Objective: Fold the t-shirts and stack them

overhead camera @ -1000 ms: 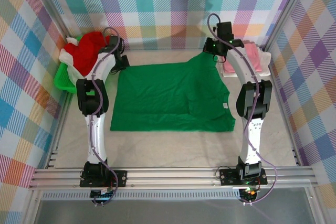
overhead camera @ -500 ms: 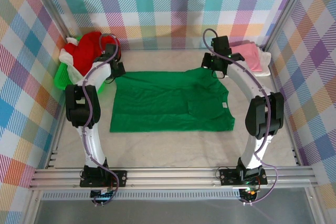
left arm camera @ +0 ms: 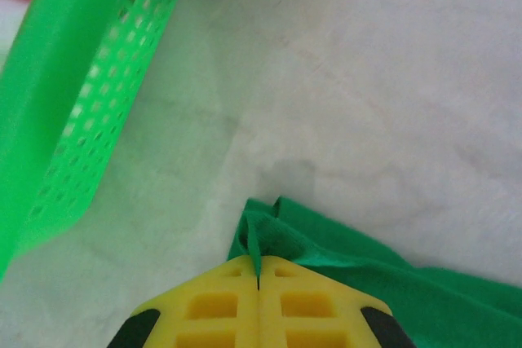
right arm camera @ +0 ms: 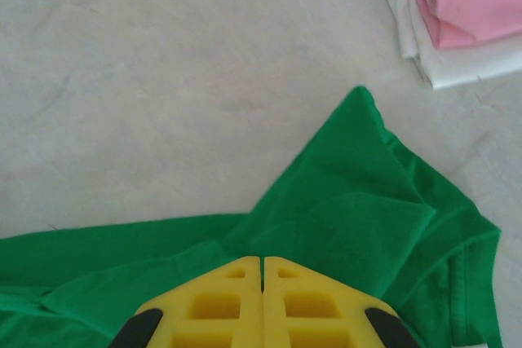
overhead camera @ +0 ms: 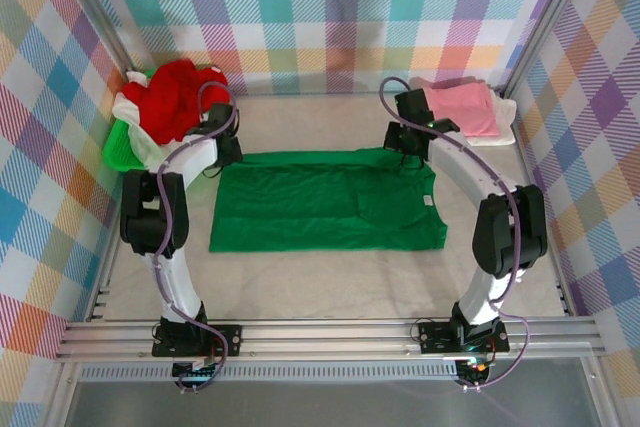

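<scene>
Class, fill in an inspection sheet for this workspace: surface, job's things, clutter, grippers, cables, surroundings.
Surface: pale table, bare around the shirt.
Job's things: green t-shirt spread mid-table; pink t-shirt folded on a white t-shirt, far right; red t-shirt heaped in the basket, far left.
Clutter: nothing seen.
Grippers: left gripper shut on the green t-shirt's far left corner; right gripper shut on its far right edge.
Cables: purple cable along each arm.
Surroundings: plaid walls, aluminium frame.
</scene>
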You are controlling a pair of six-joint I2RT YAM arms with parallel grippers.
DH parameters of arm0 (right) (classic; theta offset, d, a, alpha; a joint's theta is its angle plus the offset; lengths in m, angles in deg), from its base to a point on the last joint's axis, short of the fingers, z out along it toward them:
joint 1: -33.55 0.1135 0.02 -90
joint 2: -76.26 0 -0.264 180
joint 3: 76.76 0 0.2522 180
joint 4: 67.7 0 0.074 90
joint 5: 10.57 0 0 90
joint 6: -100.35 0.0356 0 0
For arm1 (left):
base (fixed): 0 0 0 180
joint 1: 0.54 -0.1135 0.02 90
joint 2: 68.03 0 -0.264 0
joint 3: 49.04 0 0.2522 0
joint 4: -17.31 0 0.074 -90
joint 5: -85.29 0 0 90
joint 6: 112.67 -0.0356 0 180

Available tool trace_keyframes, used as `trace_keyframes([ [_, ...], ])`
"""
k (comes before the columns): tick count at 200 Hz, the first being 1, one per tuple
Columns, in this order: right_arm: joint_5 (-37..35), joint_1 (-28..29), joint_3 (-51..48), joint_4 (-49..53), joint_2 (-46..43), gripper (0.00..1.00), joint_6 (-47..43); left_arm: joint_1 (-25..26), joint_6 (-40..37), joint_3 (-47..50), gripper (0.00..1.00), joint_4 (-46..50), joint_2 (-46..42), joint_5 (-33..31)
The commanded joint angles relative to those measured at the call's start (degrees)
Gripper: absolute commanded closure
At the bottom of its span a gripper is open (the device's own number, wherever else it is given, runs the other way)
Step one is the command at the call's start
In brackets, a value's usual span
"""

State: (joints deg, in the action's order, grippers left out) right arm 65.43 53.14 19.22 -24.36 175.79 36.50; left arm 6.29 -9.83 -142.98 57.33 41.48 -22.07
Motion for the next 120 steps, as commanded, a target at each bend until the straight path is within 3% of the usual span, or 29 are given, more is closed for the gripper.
trace_keyframes([
  [1, -1.18, 1.99, -3.47, 1.15, -5.82, 0.91, 3.04, 0.66, 2.50, 4.48, 0.96, -2.37, -6.07, -2.90],
  [17, -0.89, 3.52, -8.57, 1.18, -9.29, 0.88, 5.45, 1.40, 3.77, 9.10, 0.89, -3.79, -9.09, -2.90],
  [26, 0.15, 4.02, -11.19, 1.63, -11.26, 0.86, 6.82, 1.72, 4.71, 11.56, 0.76, -3.86, -10.77, -3.44],
  [40, 0.84, 5.30, -13.89, 3.74, -14.36, 0.72, 8.17, 1.86, 5.40, 14.51, 0.68, -3.68, -13.47, -3.62],
  [50, 0.96, 6.25, -15.20, 4.91, -16.57, 0.78, 8.28, 1.93, 5.49, 16.26, 0.64, -3.50, -15.60, -4.11],
  [58, 1.06, 6.86, -15.82, 5.66, -18.20, 0.78, 8.46, 1.92, 5.09, 17.04, 0.59, -3.30, -16.99, -4.30],
  [73, 1.20, 7.12, -16.03, 6.35, -20.18, 0.68, 8.22, 1.89, 3.75, 16.12, 0.59, -1.62, -18.02, -4.59],
  [91, 1.10, 5.43, -15.77, 4.87, -19.08, 0.66, 6.78, 1.87, 2.10, 13.21, 0.60, -0.26, -16.47, -2.62],
  [120, 10.01, -2.00, -14.30, -1.27, -12.25, 0.65, 6.59, 2.50, 0.21, 7.61, 0.58, 0.47, -10.02, 3.08],
])
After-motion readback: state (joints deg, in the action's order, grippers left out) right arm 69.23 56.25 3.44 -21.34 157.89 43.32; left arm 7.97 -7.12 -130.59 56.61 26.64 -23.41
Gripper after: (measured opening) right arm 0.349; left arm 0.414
